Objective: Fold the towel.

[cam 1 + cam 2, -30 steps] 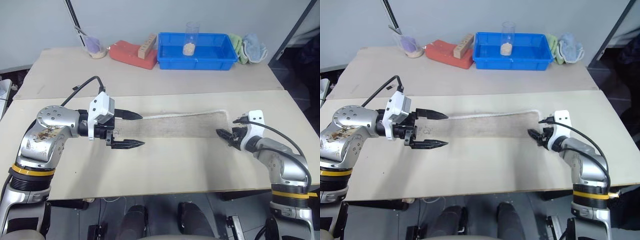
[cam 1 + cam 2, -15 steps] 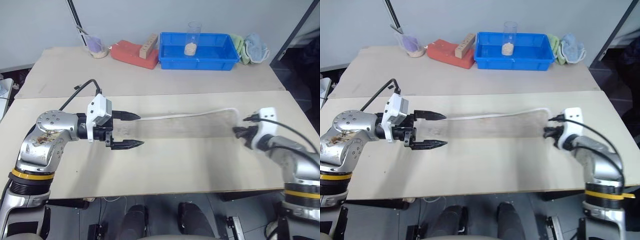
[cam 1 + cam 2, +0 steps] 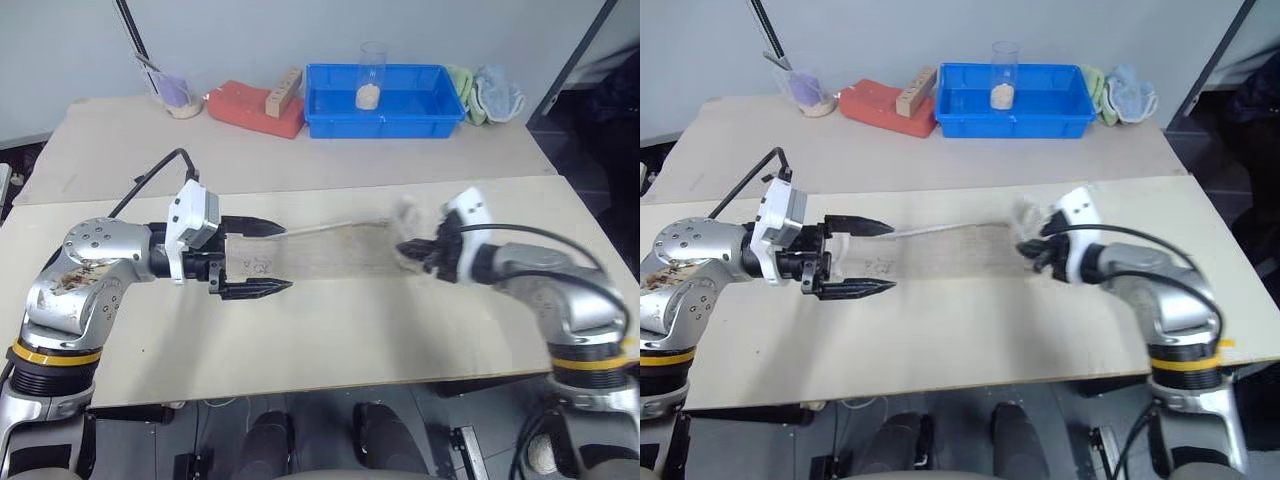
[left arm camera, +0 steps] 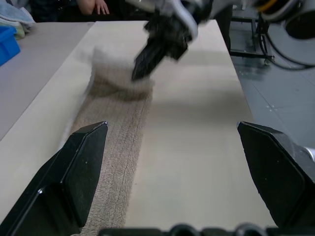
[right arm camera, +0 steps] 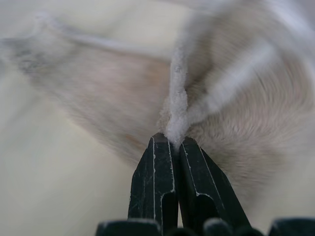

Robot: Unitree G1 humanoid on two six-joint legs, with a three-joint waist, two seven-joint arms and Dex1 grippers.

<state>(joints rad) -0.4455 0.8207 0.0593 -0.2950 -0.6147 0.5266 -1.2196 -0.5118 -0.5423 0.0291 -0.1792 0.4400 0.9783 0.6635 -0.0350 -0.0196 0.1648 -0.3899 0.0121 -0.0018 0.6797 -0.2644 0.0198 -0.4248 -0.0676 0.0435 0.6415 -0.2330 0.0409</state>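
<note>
Between pinched fingertips (image 5: 199, 184), fuzzy terry towel (image 5: 231, 123)

The towel (image 3: 320, 250) is matt, fuzzy terry cloth with a white corded edge. The table (image 3: 330, 340) looks smooth and matt, like pale laminate. The blue tray (image 3: 385, 100) is glossy plastic.
</note>
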